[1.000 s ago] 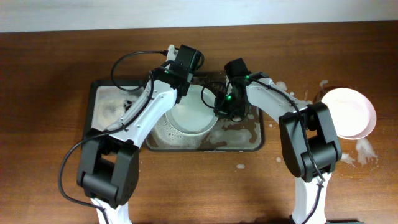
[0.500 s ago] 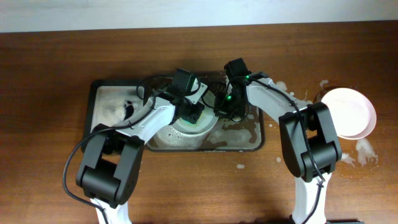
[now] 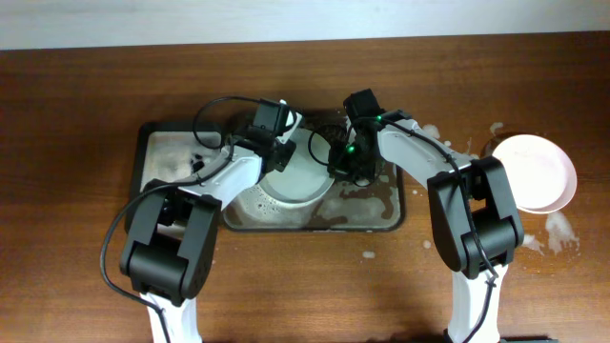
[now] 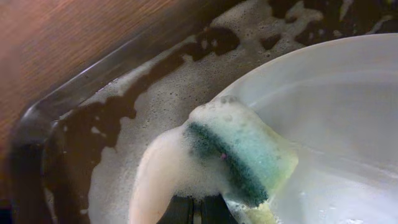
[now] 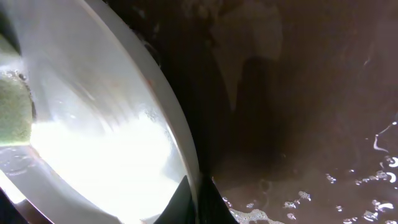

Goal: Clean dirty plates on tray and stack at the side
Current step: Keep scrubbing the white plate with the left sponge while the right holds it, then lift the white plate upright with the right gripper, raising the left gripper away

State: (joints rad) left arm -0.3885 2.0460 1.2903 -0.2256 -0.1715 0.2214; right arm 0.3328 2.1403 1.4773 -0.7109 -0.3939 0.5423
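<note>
Your left gripper [image 3: 279, 141] is clamped on a foamy green sponge [image 4: 242, 155], pressing it onto the plate [image 3: 303, 176] in the soapy tray [image 3: 143, 171], middle of the frame. Your right gripper [image 3: 339, 164] pinches that plate's right rim. Another plate [image 3: 536, 171] sits far right.

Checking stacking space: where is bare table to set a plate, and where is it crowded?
Bare wood: left of the tray, and between its right end and the side plate, though foam-spattered. Crowded: tray centre, where the left gripper's sponge and right gripper meet the soapy plate.
</note>
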